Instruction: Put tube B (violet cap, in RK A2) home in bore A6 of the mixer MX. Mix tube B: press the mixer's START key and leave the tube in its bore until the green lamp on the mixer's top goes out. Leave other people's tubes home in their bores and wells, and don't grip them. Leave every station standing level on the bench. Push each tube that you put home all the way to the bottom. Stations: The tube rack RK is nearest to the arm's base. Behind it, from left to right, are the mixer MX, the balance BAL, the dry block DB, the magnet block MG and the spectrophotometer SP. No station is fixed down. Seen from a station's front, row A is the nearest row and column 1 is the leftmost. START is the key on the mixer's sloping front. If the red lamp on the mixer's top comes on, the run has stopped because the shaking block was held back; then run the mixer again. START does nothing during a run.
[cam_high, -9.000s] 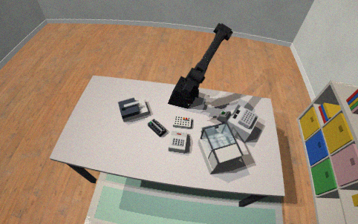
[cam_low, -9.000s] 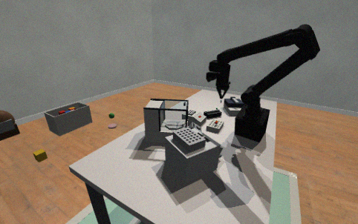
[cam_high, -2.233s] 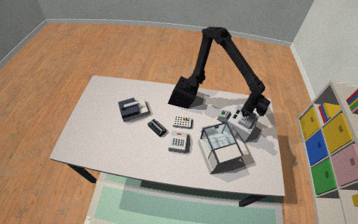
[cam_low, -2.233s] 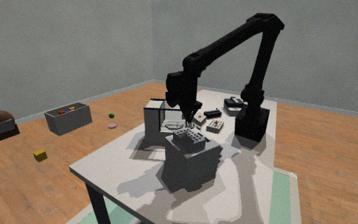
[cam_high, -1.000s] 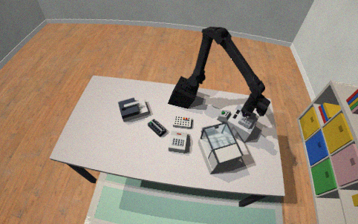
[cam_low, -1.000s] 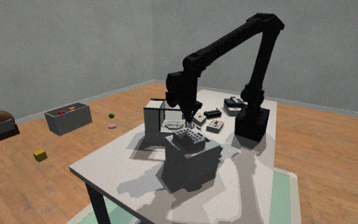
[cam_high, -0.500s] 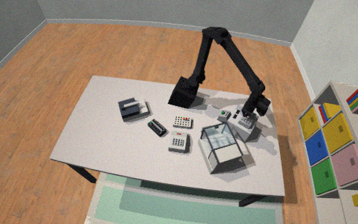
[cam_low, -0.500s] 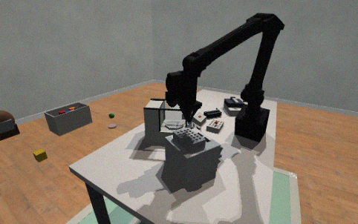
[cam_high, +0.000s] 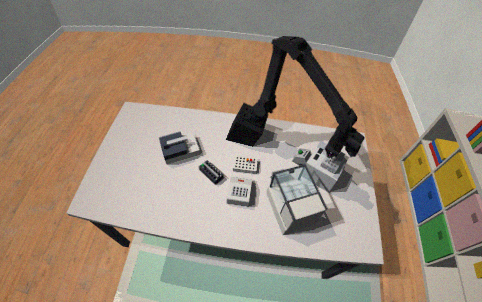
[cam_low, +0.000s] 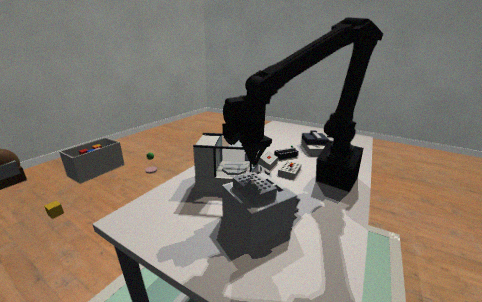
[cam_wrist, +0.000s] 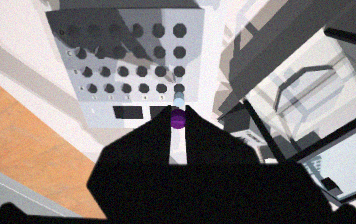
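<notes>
My gripper (cam_wrist: 178, 111) is shut on tube B (cam_wrist: 178, 116), a clear tube with a violet cap. In the wrist view the tube hangs straight down over the nearest row of bores of the mixer MX (cam_wrist: 131, 55), above the rightmost bore (cam_wrist: 179, 88). I cannot tell whether its tip has entered the bore. In the top view the gripper (cam_high: 330, 156) is right above the mixer (cam_high: 327, 167). In the exterior view the gripper (cam_low: 257, 156) hovers just over the mixer's bored block (cam_low: 256, 185). Two dark panels (cam_wrist: 128, 112) lie on the mixer's front slope.
The glass-walled balance BAL (cam_high: 298, 199) stands close beside the mixer. The tube rack RK (cam_high: 245, 164), the dry block (cam_high: 240, 190), a black strip block (cam_high: 211, 172) and the spectrophotometer (cam_high: 177, 145) lie further along the table. The table edge runs just past the mixer.
</notes>
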